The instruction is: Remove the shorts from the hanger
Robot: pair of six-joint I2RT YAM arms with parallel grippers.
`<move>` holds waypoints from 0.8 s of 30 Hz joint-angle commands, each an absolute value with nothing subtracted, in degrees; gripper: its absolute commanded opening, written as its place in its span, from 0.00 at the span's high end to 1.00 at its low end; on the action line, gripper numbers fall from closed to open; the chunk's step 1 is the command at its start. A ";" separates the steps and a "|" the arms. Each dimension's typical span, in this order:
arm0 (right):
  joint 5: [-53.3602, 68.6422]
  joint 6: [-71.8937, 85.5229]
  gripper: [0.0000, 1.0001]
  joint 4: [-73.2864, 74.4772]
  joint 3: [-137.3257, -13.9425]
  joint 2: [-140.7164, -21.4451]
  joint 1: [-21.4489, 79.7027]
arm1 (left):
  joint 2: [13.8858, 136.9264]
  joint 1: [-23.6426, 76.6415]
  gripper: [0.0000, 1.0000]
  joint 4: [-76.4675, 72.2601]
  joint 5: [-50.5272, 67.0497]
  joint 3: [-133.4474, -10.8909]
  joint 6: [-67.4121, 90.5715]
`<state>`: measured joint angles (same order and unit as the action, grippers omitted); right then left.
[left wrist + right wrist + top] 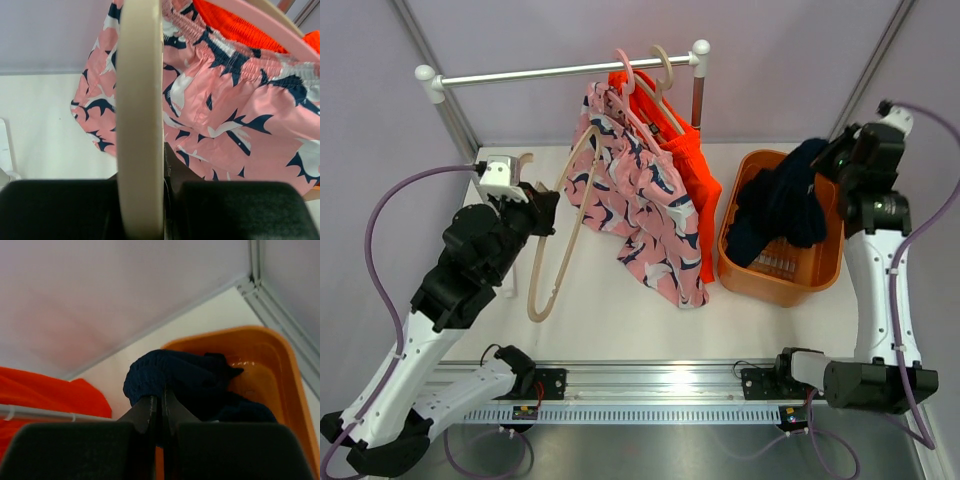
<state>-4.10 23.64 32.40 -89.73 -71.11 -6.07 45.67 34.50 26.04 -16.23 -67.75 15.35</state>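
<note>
**Navy pair at the basket, two pairs on the rail**

Left hand (540, 212): fingers clamped on a bare beige hanger (140, 125). It is held tilted above the worktop (610, 320), left of the hanging garments and off the rail (540, 73). No cloth is on it.

Right hand (160, 410): fingers pressed together, pinching a fold of the navy shorts (785, 205). The pair hangs from that grip over the orange basket (780, 285) at the right of the worktop, with its lower folds inside the basket walls.

Pink patterned shorts (640, 210): hanging from the rail on a pink hanger (265, 17), legs drooping toward the worktop, just beside the beige hanger.

Orange shorts (692, 160): hanging from the rail directly behind the pink pair, touching it, between that pair and the basket.
</note>
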 commanded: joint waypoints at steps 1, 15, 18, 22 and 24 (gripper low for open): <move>1.39 27.94 1.00 24.54 -74.39 -65.93 -6.07 | 46.32 34.54 1.00 26.54 -18.11 -70.31 16.52; 1.14 26.46 0.48 22.85 -62.66 -59.33 -2.73 | 58.00 34.28 1.00 39.10 -21.53 -84.63 14.77; 1.93 26.19 0.39 23.99 -64.33 -58.54 -1.94 | 61.69 32.27 1.00 41.57 -21.53 -89.29 13.98; 2.55 26.10 0.36 24.35 -65.30 -57.66 -0.79 | 66.35 28.57 1.00 43.33 -20.39 -95.09 13.19; 3.07 26.02 0.34 24.26 -65.74 -57.22 -0.35 | 68.98 26.56 1.00 43.51 -19.78 -98.41 12.66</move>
